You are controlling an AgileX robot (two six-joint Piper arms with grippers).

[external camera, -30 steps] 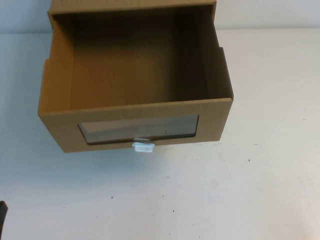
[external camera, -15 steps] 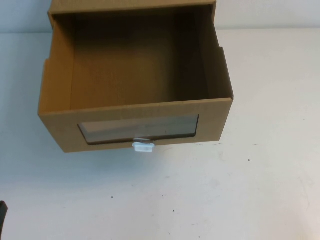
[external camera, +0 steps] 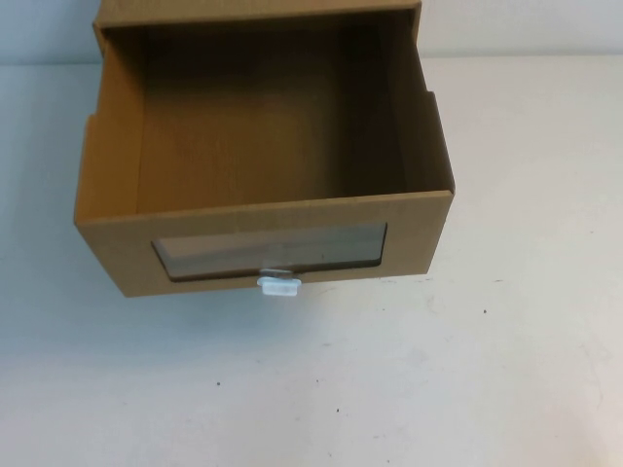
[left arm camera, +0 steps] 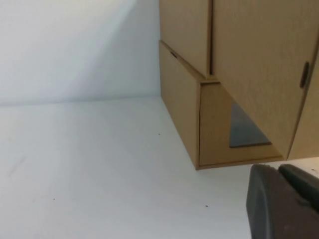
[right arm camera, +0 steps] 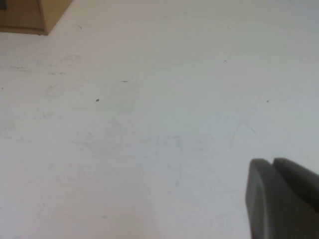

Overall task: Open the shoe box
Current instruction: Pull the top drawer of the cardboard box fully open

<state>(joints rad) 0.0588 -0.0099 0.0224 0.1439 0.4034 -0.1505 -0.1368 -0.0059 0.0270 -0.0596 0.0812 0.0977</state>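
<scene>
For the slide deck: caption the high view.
Shoe box drawer open and empty, white handle facing the robot; left gripper and right gripper, both shut, out of frame over the table.

- We count one shoe box (external camera: 263,146), made of brown cardboard.
- It is built from one outer sleeve (external camera: 258,10) and one drawer (external camera: 109,175).
- On the drawer's front we count one clear window (external camera: 273,248) and one small white pull tab (external camera: 277,284) (the only pale piece on the box).
- We count one table (external camera: 506,370), which is white.
- We count two grippers. The left gripper (left arm camera: 278,172) is low over the table near the box's front corner. The right gripper (right arm camera: 273,164) is over bare table, well apart from the box.
- Each gripper shows us two dark fingers, four in all.
</scene>
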